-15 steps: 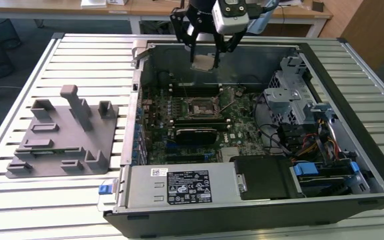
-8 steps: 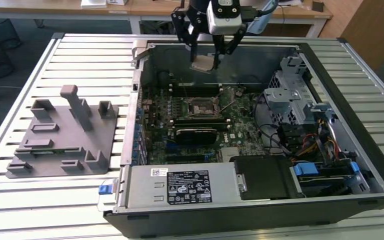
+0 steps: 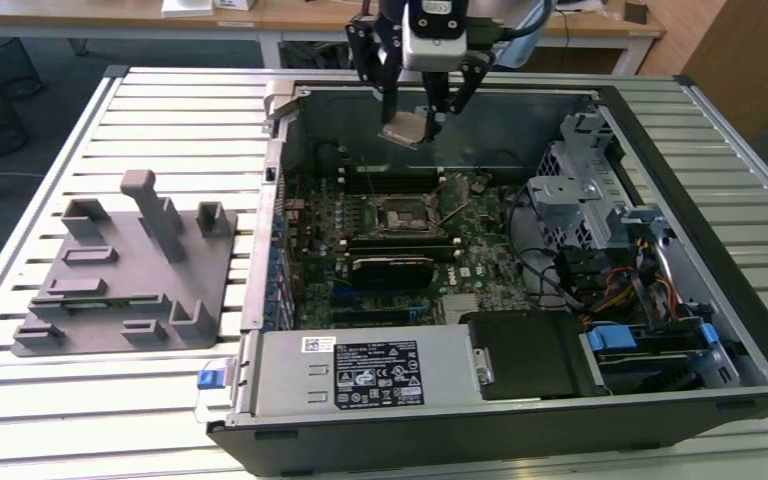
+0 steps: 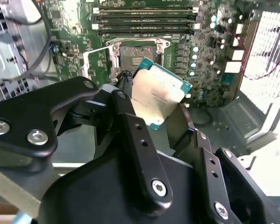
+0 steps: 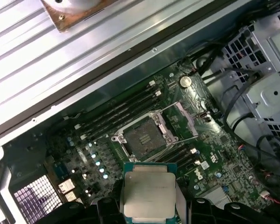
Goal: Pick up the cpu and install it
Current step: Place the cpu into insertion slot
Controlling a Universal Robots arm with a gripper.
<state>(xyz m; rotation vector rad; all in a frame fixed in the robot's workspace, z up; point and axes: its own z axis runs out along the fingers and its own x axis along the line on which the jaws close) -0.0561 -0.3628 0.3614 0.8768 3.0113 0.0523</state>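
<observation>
- Gripping the cpu [image 4: 158, 95] by two opposite edges, the gripper [image 4: 154, 108] has its black fingers [image 4: 126, 100] closed narrowly on the chip, whose pale metal top faces up in both wrist views.
- The cpu [image 3: 407, 131] hangs tilted in the air above the socket [image 3: 398, 212], clear of it and not seated.
- In the first wrist view the cpu [image 5: 148, 193] sits between the fingertips of the gripper [image 5: 148, 207], with the socket [image 5: 142, 137] just beyond it on the green board.
- The socket [image 4: 137, 53] lies open and bare, its metal cover plate [image 5: 179, 121] swung up and standing beside it.
- Rows of memory slots [image 4: 144, 18] run along two sides of the socket, close to it.
- A metal drive cage [image 3: 578, 185] with loose cables stands farther from the socket, toward the exterior view's right, inside the same computer case [image 3: 267, 200].
- A silver power box [image 3: 357, 370] fills the case corner well apart from the socket, on the side nearest the exterior camera.
- Outside the case, well apart from the socket toward the exterior view's left, a grey plastic tray [image 3: 124, 270] with upright posts rests on the slatted metal table [image 3: 157, 120].
- Farthest from the socket, wooden desks [image 3: 317, 12] stand behind the table.
</observation>
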